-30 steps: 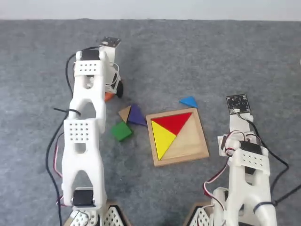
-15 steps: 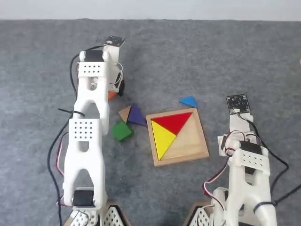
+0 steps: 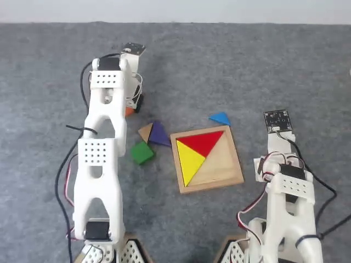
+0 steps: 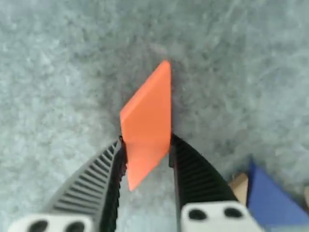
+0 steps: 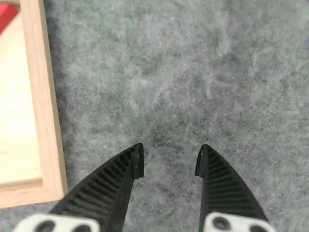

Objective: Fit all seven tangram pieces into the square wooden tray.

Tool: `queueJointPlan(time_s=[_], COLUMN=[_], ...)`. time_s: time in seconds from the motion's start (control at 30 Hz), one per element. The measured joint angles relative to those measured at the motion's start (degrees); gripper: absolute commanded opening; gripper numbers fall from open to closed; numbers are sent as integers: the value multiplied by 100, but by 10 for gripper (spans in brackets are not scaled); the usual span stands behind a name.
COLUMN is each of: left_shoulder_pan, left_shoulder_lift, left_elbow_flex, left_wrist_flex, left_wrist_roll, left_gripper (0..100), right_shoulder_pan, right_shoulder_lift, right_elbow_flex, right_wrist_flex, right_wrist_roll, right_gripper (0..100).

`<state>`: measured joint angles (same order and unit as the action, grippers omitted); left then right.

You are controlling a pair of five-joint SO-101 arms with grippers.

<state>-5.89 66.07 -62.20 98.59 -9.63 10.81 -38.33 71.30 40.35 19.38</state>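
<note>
From overhead, I see the square wooden tray point(image 3: 214, 186) on the tabletop point(image 3: 274, 71), red triangle point(image 3: 202, 141) and yellow triangle point(image 3: 189, 160) inside. Left wrist: the left tool point(image 4: 146, 147) pinches the orange parallelogram point(image 4: 147, 113). Right wrist: the right tool point(image 5: 169, 157) stands spread beside the tray.

left arm's tool point(image 4: 146, 142) closed in place down at the table, orange piece point(image 4: 147, 111) now clamped in it

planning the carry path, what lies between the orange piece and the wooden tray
High view: a tan piece and a purple triangle lie there, side by side.
</note>
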Motion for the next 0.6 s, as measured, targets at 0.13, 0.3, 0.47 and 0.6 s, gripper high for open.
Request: queueJointPlan(time_s=[0.13, 0.3, 0.47, 0.6], left_shoulder_pan=[-26, 9, -26, -149], left_shoulder_lift=[-914, -2004, -2910, -3174], left_elbow_flex=[1204, 3033, 4000, 4000], left_wrist_flex=[0, 9, 9, -114], left_wrist_roll=[-237, -510, -580, -237], left_gripper=[32, 38, 199, 237], right_shoulder_pan=[0, 0, 0, 0], right_shoulder_lift=[0, 0, 0, 0], right_elbow_flex=[0, 0, 0, 0], right_wrist_flex=[0, 0, 0, 0], right_wrist_roll=[0, 0, 0, 0], right_gripper=[184, 184, 184, 184])
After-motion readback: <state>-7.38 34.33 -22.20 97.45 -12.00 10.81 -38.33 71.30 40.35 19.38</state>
